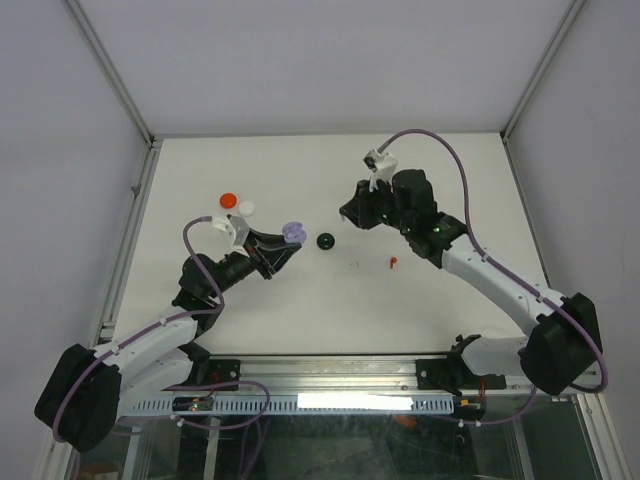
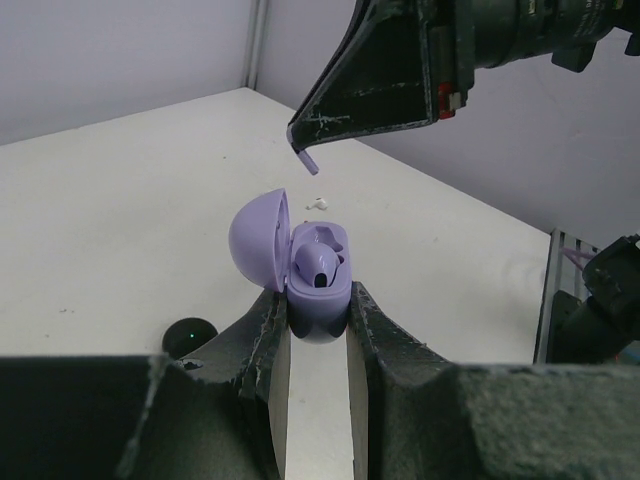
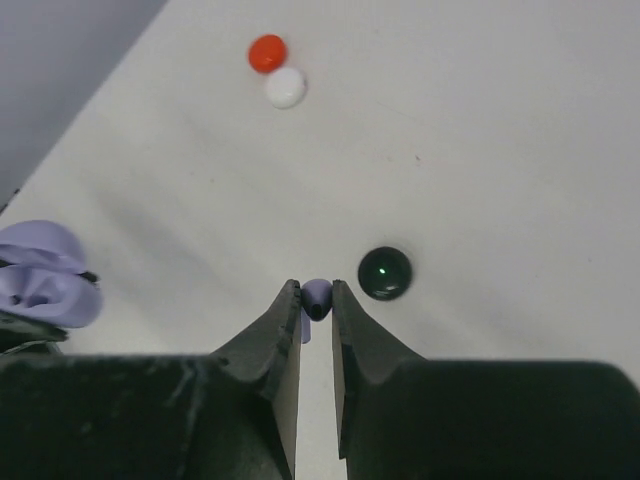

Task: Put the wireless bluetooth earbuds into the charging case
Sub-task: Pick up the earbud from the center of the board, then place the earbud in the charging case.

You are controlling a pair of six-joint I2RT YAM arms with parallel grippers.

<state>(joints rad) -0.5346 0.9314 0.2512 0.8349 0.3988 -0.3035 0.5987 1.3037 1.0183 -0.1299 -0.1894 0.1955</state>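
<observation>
Tabletop (image 1: 450,180), entries running from its left edge to its right.

- Red disc (image 1: 228,199) and white disc (image 1: 246,207) lie touching each other, nearer the left edge, about a third of the way from the far edge to the near edge.
- Left claw (image 1: 284,243) is clamped on the base of the lavender case (image 1: 292,233), left of the tabletop's middle. In the left wrist view the case sits upright between the fingers (image 2: 268,335), with the lid swung open to one side. One lavender earbud, the seated earbud (image 2: 318,262), is already in a socket.
- A small white earbud (image 2: 318,203) lies on the tabletop beyond the case.
- Black disc (image 1: 325,241) sits just right of the case, apart from it, near the centre.
- Right claw (image 1: 347,216) hangs above the tabletop right of centre, toward the far edge. It is pinched on a second lavender piece, the held earbud (image 3: 318,296), whose stem pokes out below the fingertips (image 2: 307,160). It is not touching the case.
- Red earbud (image 1: 392,263) lies loose right of centre, nearer the near edge than the right claw.
</observation>
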